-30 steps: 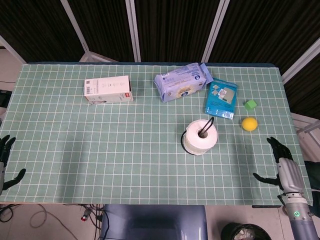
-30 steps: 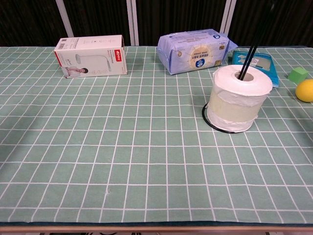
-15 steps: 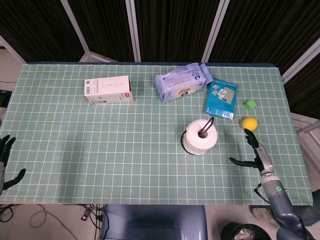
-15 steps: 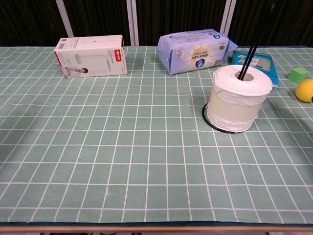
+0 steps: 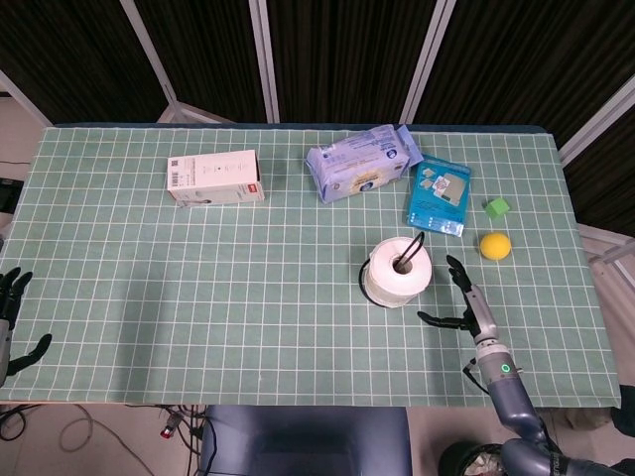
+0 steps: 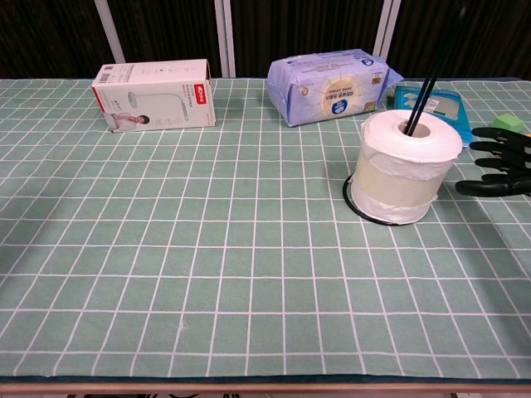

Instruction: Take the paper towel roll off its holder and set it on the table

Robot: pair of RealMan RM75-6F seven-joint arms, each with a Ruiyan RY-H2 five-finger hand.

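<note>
White paper towel roll (image 5: 398, 271) stood upright on its black wire holder (image 6: 429, 68), right of the green checked table's (image 5: 198, 297) centre. Right hand (image 5: 462, 302), fingers spread wide and holding nothing, hovered just beside the roll, apart from it. Left hand (image 5: 12, 319) hung off the table's left edge, fingers apart, empty.

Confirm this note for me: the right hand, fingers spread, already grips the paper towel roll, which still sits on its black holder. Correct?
Not quite. The right hand has its fingers spread but grips nothing: the chest view shows a clear gap between it and the paper towel roll. The roll does sit on its black holder, as you noted.
</note>
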